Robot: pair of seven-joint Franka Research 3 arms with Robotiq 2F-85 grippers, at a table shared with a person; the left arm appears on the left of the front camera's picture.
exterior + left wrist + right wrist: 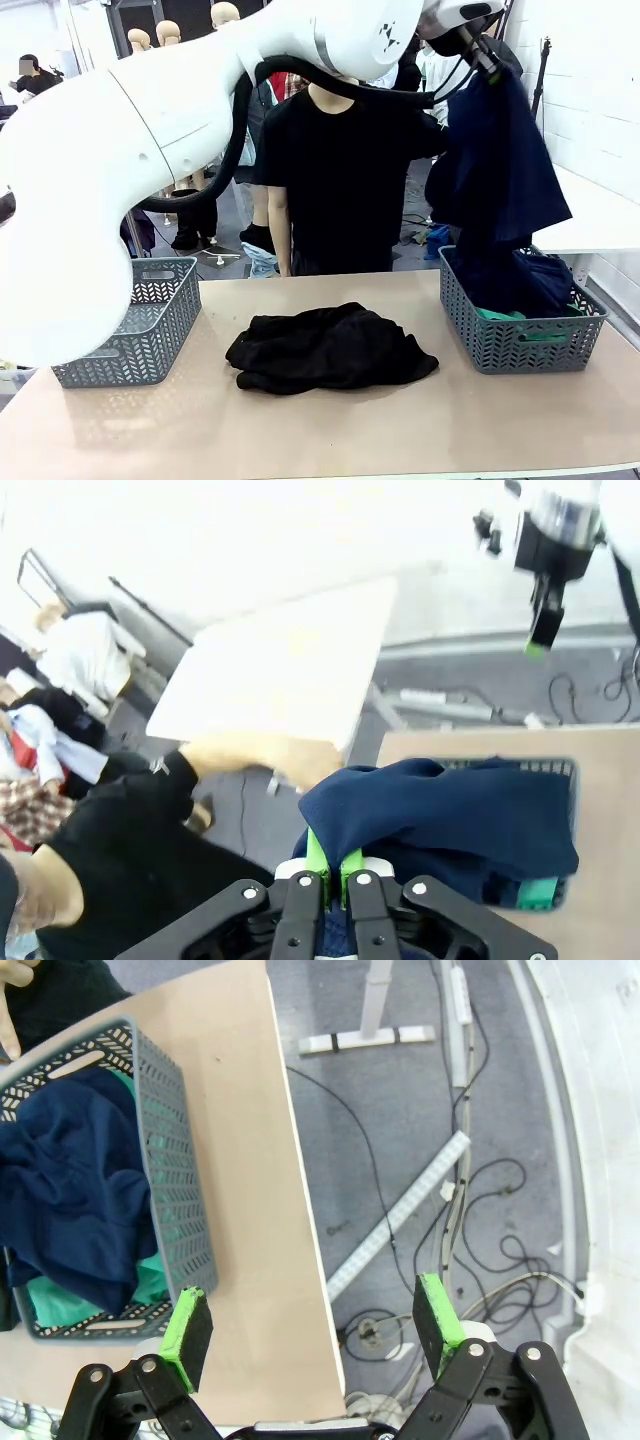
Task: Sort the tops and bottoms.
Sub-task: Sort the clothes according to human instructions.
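The navy blue shirt (500, 160) clamped in the left tool (333, 855), held high – its lower part trailed into the grey basket (520, 342), green shirt (498, 314) lain beneath, right tool (315, 1325) released, at the counter (270, 1160) edge.

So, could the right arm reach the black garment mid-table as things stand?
Probably yes: the right gripper is open and empty, and the black garment lies uncovered. The left gripper dangling the navy shirt over the right-hand basket may crowd its path.

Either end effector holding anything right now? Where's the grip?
The navy shirt, pinched by a fold in the left end effector; right end effector open, empty.
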